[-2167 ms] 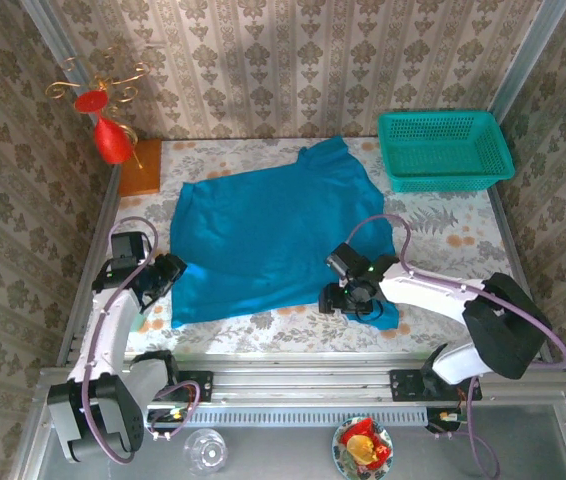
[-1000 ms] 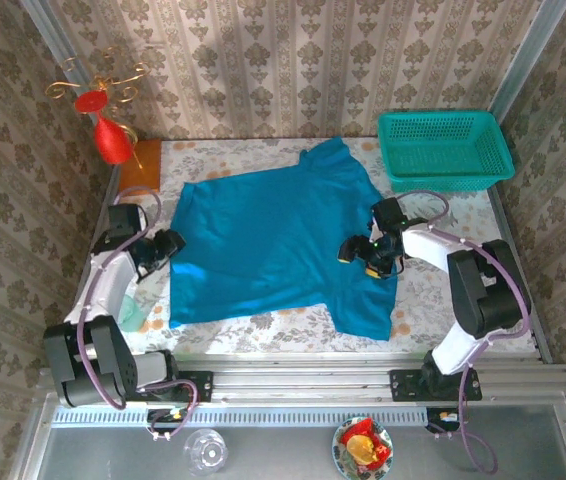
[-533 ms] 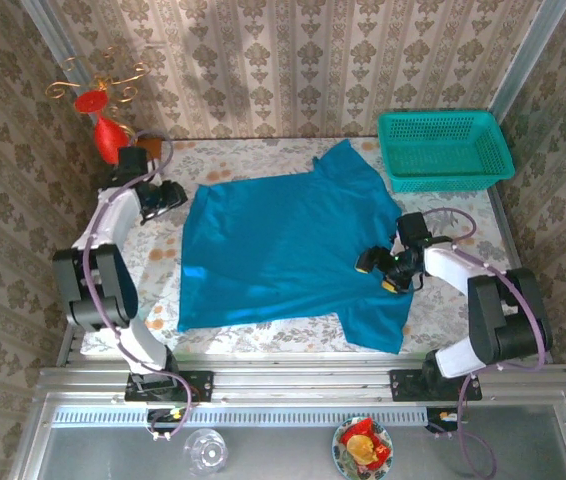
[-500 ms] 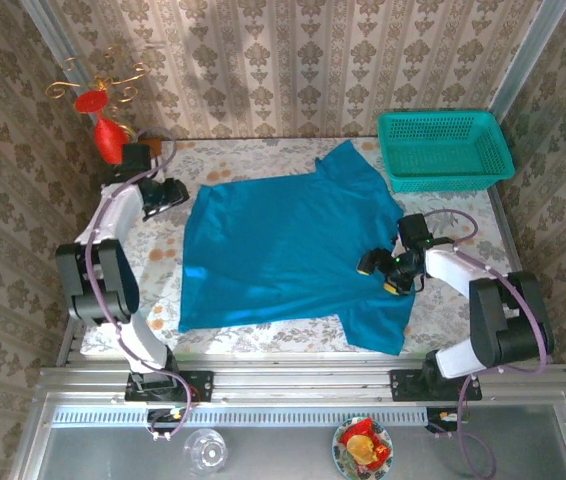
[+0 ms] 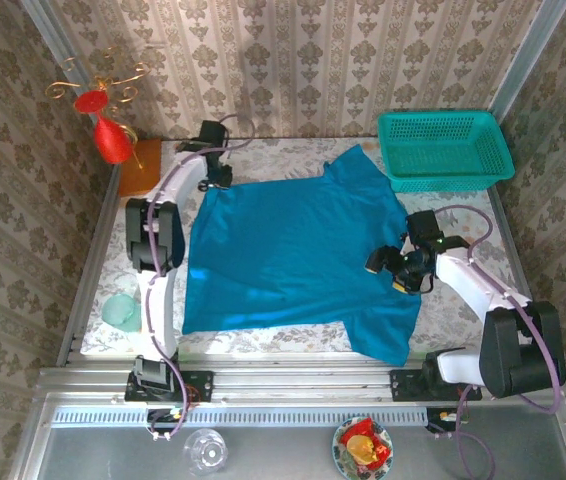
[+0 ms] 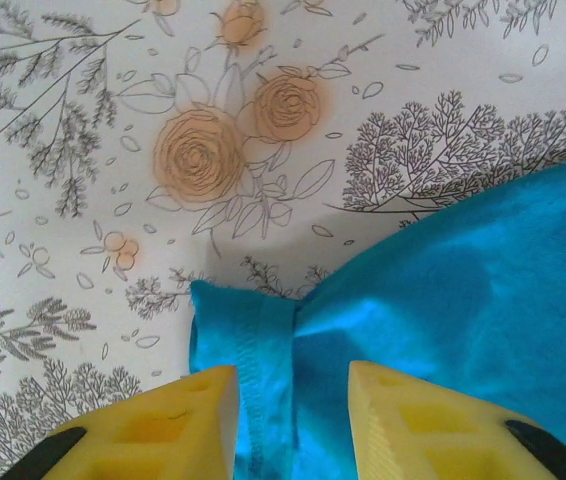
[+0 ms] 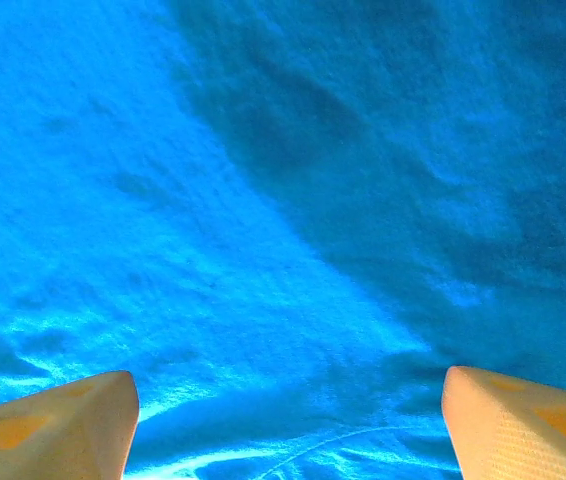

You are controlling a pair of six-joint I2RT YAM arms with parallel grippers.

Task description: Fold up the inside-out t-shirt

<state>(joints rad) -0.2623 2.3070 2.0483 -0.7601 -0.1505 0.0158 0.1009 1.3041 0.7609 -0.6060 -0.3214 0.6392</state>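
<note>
The inside-out t-shirt (image 5: pixel 293 245) lies spread flat on the flowered table, bright blue, one sleeve pointing to the far right near the basket. My left arm reaches far across to the shirt's far left corner, where my left gripper (image 5: pixel 218 172) hovers. In the left wrist view its yellow fingers (image 6: pixel 188 415) stand apart astride a stitched hem corner of the t-shirt (image 6: pixel 443 270), and the left gripper (image 6: pixel 293 378) is not pinching the cloth. My right gripper (image 5: pixel 401 272) stands over the shirt's right side. It is wide open (image 7: pixel 285 385) just above the blue t-shirt (image 7: pixel 263 200).
A teal mesh basket (image 5: pixel 445 148) stands at the far right corner. A red ornament (image 5: pixel 113 140) and a wooden block (image 5: pixel 141 165) sit at the far left. A pale green cup (image 5: pixel 121 310) rests by the left edge. Bare tablecloth (image 5: pixel 463 225) shows right of the shirt.
My left arm has swung from the near left edge up to the shirt's far left corner. The shirt has slid a little to the right, and my right gripper has moved right with it.
</note>
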